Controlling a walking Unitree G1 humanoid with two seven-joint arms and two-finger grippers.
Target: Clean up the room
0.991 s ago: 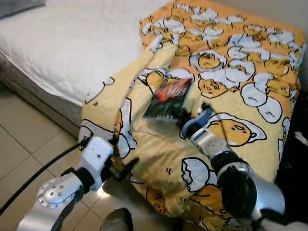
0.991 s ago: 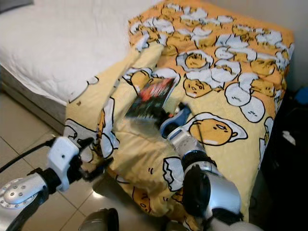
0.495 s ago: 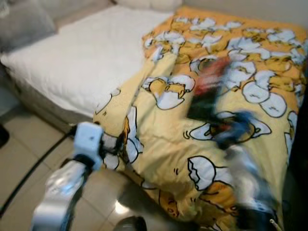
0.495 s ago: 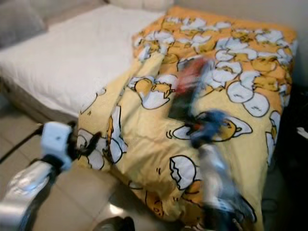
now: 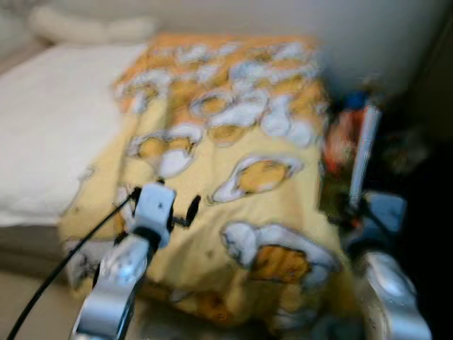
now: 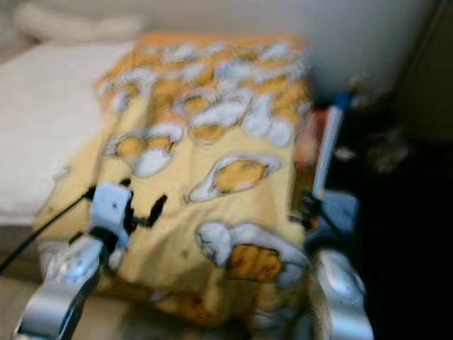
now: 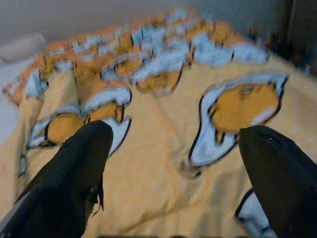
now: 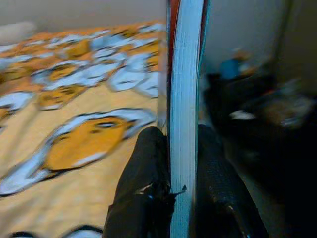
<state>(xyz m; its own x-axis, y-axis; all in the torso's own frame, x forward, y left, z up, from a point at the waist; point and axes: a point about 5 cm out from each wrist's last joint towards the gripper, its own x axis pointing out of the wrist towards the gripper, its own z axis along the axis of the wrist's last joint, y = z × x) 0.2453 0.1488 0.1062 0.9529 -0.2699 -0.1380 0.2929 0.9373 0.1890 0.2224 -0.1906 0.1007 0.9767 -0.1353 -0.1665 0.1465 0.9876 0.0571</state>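
Note:
My right gripper is shut on a book, clamped edge-on so its white page block faces the wrist camera. In the blurred eye views the book stands upright beside the bed's right edge, above my right wrist. My left gripper is open, its two black fingers spread wide over the yellow egg-print blanket. The left arm hovers over the blanket's front part.
The yellow blanket covers the bed's right half; a white sheet and a pillow lie to the left. Right of the bed is a dark cluttered area with blurred objects. A black cable trails from my left arm.
The camera has swung to the right, so the bed has shifted left in view. The right gripper has lifted the book off the blanket and carried it to the bed's right edge.

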